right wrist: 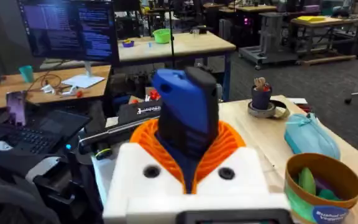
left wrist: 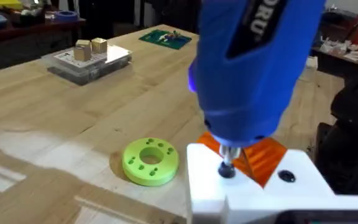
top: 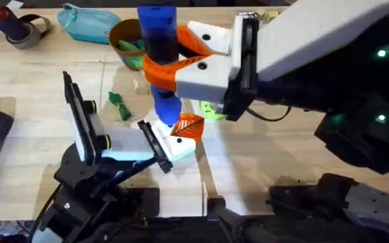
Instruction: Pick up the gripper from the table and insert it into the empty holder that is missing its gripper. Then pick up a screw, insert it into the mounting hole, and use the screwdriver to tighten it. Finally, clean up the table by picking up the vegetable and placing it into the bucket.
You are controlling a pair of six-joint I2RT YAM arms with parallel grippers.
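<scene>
1. The right gripper [top: 174, 64] is clenching the blue screwdriver [top: 159, 47] between its orange fingers, holding it upright above the middle of the table.
2. In the left wrist view, the screwdriver's metal tip [left wrist: 227, 163] is pressing down onto a screw [left wrist: 227, 171] in the top of a white block [left wrist: 253, 193], with a second dark hole just beside it.
3. The small orange finger [top: 188, 126] is sitting in the holder [top: 117, 145], right under the screwdriver; the holder is standing on its black base at the lower left.
4. The dark-green vegetable [top: 119, 104] is lying on the table, left of the screwdriver and near the holder's knobs.
5. The tan bucket [top: 128, 42] is standing at the far side, beside a teal pouch [top: 86, 23], with green items inside it.
6. A lime-green disc [left wrist: 150, 162] is lying just beside the white block.
7. The left gripper is clenched.
</scene>
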